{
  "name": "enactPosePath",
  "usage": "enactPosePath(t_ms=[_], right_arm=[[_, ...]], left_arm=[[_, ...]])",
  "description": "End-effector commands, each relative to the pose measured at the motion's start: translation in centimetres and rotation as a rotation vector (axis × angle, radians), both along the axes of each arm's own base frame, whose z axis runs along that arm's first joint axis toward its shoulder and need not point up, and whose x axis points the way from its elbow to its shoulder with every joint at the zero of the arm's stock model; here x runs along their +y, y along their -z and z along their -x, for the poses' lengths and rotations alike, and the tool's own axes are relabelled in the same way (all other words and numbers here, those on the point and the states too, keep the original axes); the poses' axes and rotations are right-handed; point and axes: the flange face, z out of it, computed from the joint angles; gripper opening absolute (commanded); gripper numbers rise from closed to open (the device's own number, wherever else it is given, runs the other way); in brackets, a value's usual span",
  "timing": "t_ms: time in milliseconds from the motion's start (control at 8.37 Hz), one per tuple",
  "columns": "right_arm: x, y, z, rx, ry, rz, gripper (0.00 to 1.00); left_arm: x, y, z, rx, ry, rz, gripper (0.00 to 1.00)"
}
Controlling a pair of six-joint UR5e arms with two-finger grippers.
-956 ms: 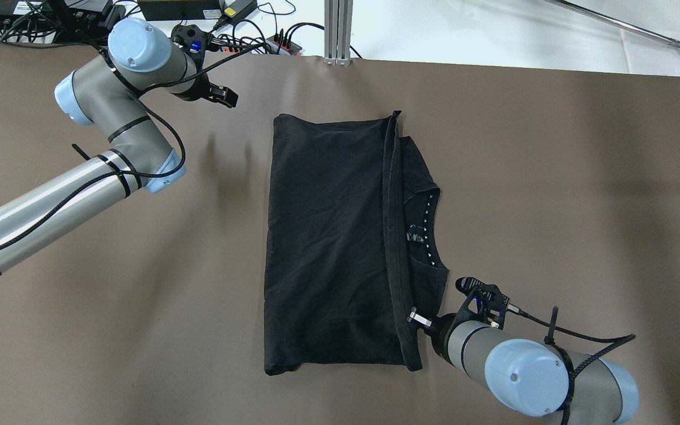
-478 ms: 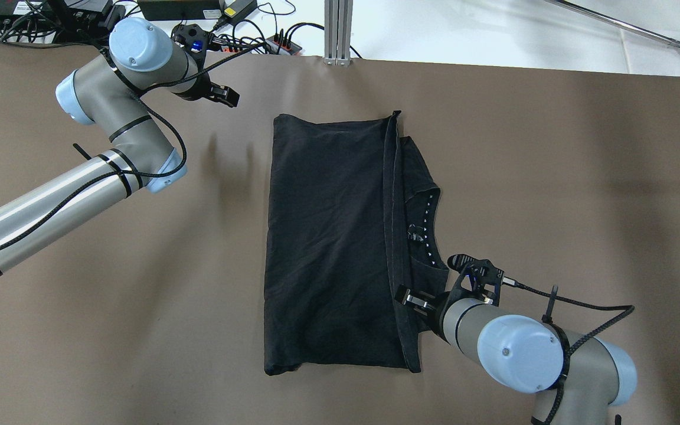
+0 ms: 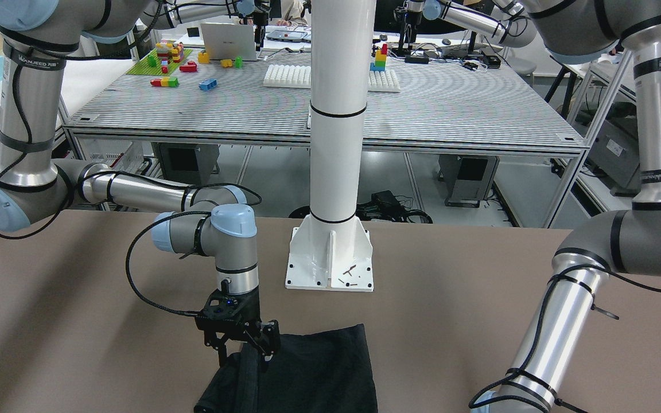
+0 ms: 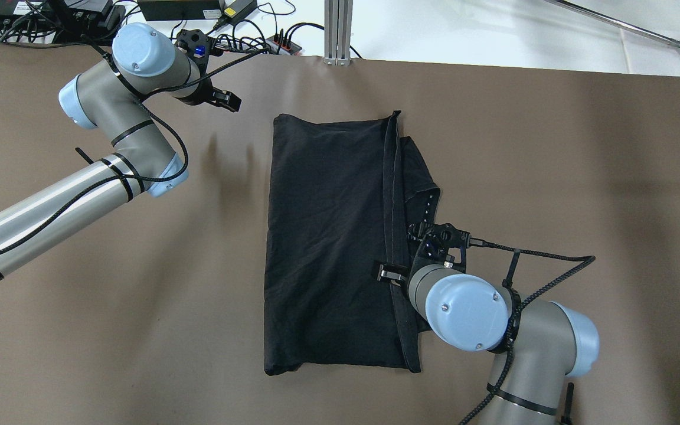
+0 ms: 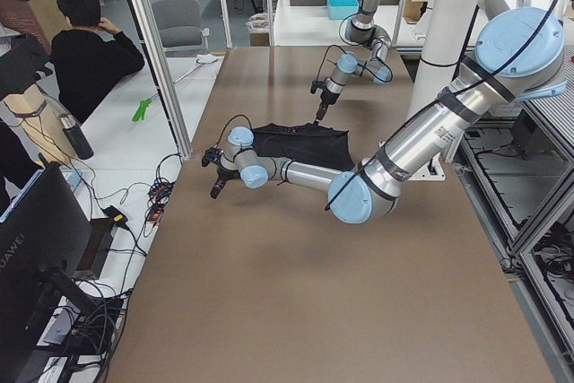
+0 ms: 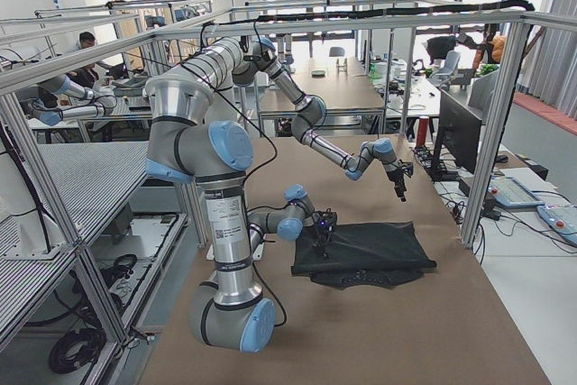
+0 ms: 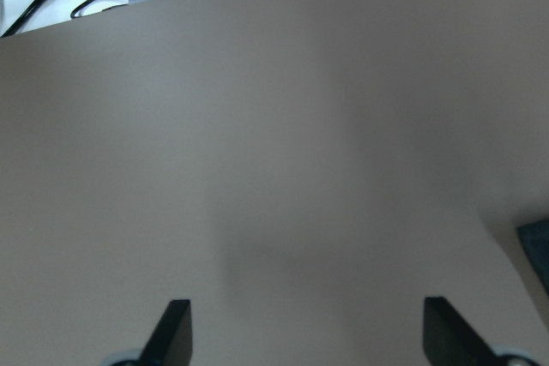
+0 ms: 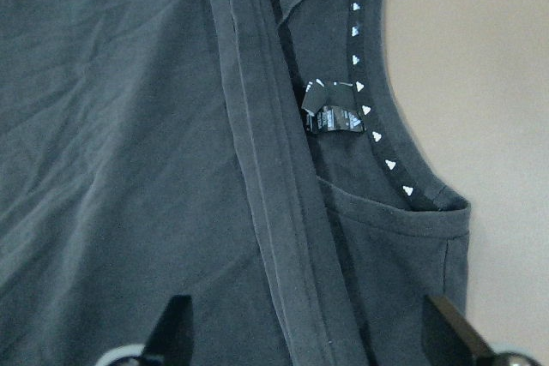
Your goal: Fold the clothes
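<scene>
So, the plain matte black soft-fabric garment [image 4: 328,236] is laid flat around the middle of the flat brown counter [image 4: 552,147], folded into a long rectangle that runs from the far edge side toward the near edge. A stitched double hem band [image 8: 266,169] is seen running down the length of the fold on the robot's right side. Past it, a curved neckline trimmed with small white triangle marks [image 8: 366,110] is left peeking out, with a little black label [image 8: 330,117] tucked just inside.

The right end effector [image 4: 384,274] is held over the garment's right part, just beside the hem band and pointed down at it. Its fingers [image 8: 176,332] are spread wide and nothing is gripped between them. Whether the tips are actually touching the cloth can't really be made out, since the angle in the front view is pretty poor.

The left end effector [image 4: 228,100] is parked well apart from the garment, over bare counter near the far edge on the robot's left. It's opened wide too, and nothing is held.
</scene>
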Motion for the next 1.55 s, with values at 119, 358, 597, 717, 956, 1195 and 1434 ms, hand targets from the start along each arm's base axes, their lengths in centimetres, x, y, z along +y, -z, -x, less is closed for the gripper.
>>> enactPosePath(t_ms=[119,358,597,717,956,1195,1434], right_arm=[[-3.8,-1.2,4.2,0.221,0.068,-0.01,0.94],[-7.0,-0.7,7.8,0.296,0.073,0.011,0.94],[-9.4,-1.6,6.8,0.361,0.121,-0.027,0.94],[-9.9,-2.0,6.6,0.381,0.142,-0.021,0.94],[-9.9,-2.5,6.5,0.399,0.171,-0.011,0.94],[-10.3,-2.8,6.0,0.407,0.169,-0.012,0.94],[-11.3,-4.1,4.8,0.446,0.204,-0.032,0.94]], left_arm=[[0.2,-0.4,-0.1,-0.001,-0.002,0.001,0.95],[0.4,-0.4,-0.4,0.011,-0.001,-0.001,0.95],[0.5,-0.4,-0.5,0.016,0.006,0.007,0.95],[0.5,-0.4,-0.5,0.016,0.006,0.007,0.95],[0.5,-0.4,-0.5,0.016,0.006,0.007,0.95],[0.5,-0.4,-0.5,0.016,0.006,0.007,0.95],[0.7,-0.4,-1.0,0.015,0.001,0.007,0.95]])
